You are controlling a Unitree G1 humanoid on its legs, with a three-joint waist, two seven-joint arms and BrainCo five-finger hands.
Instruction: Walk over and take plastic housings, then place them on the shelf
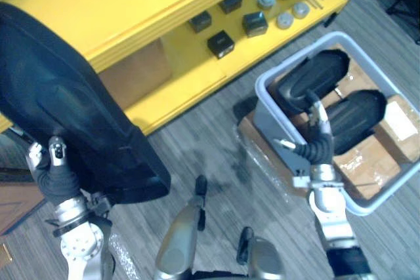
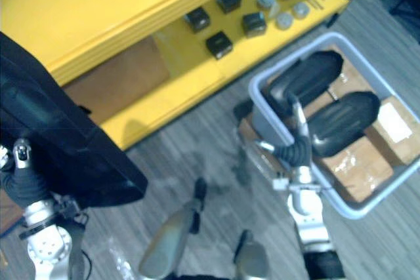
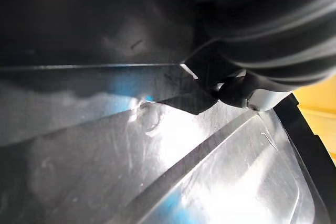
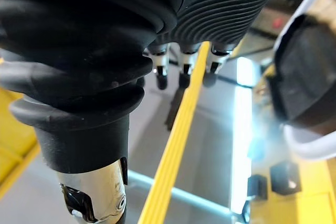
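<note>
A large dark plastic housing (image 1: 65, 96) fills the left of the head views, held up in front of the yellow shelf (image 1: 190, 90). My left hand (image 1: 56, 175) grips its lower edge from below, thumb up against the shell. The left wrist view shows the housing's glossy inner surface (image 3: 105, 145) right against the hand. Two more dark housings (image 1: 315, 77) (image 1: 357, 119) lie in a pale tub (image 1: 269, 106) at the right. My right hand (image 1: 318, 139) hovers over the tub's near wall, fingers (image 4: 184, 72) straight and holding nothing.
The shelf's lower board carries small black boxes (image 1: 220, 44) and several round grey parts (image 1: 285, 20). The tub rests on wrapped cardboard cartons (image 1: 367, 162) on the grey plank floor. A brown panel (image 1: 134, 70) stands under the shelf's upper board.
</note>
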